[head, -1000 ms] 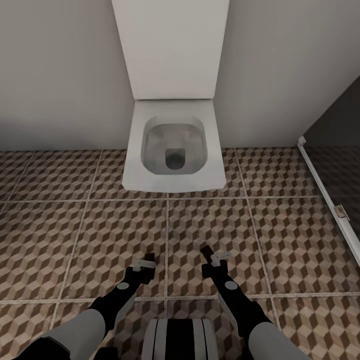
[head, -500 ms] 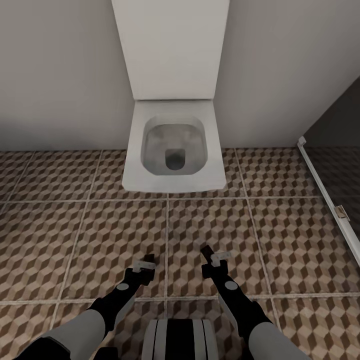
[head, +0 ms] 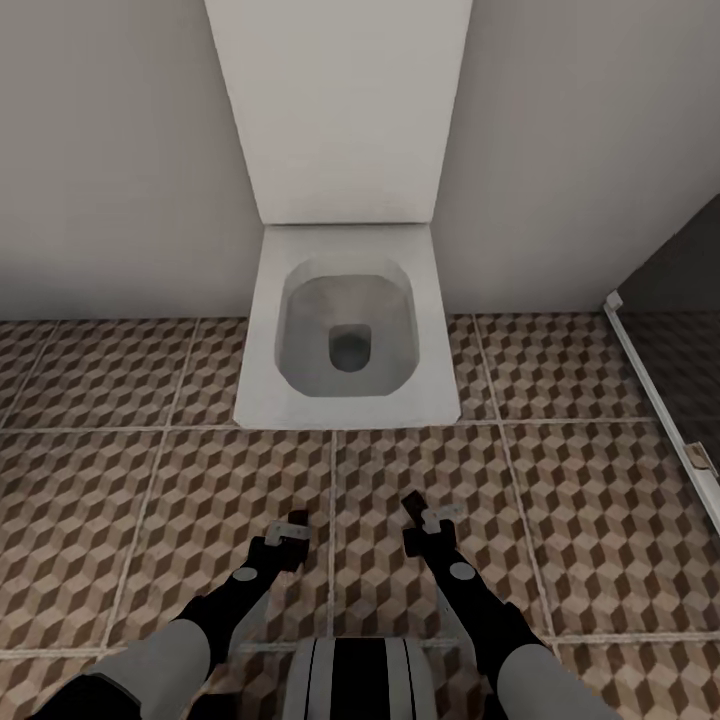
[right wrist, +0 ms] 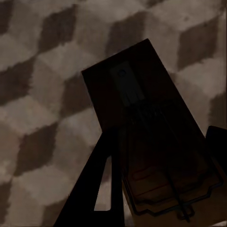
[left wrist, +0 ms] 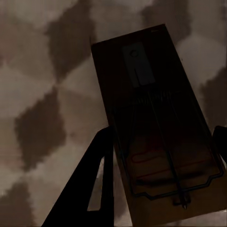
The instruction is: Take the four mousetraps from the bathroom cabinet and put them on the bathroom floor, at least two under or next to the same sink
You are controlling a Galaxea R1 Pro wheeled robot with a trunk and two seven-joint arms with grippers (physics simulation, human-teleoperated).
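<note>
I hold two mousetraps, one in each gripper, low over the cube-patterned bathroom floor (head: pixel 150 500). My left gripper (head: pixel 290 528) is shut on a flat wooden mousetrap (left wrist: pixel 151 118) with a wire spring bar and a red mark, held between its dark fingers (left wrist: pixel 97 184). In the same way my right gripper (head: pixel 428 515) is shut on another mousetrap (right wrist: pixel 142 118). In the head view both traps show as small pale tabs at the gripper tips (head: pixel 292 522) (head: pixel 442 513). The cabinet and the sink are out of view.
A white wall-hung toilet (head: pixel 345 400) with its lid (head: pixel 340 110) raised stands straight ahead against the grey wall. A white-framed glass partition (head: pixel 655 390) runs along the right. My base (head: pixel 360 680) is at the bottom edge.
The whole picture has shifted: the toilet now sits lower and larger in view, so the camera has moved toward it. Both grippers keep their traps and their pose.
</note>
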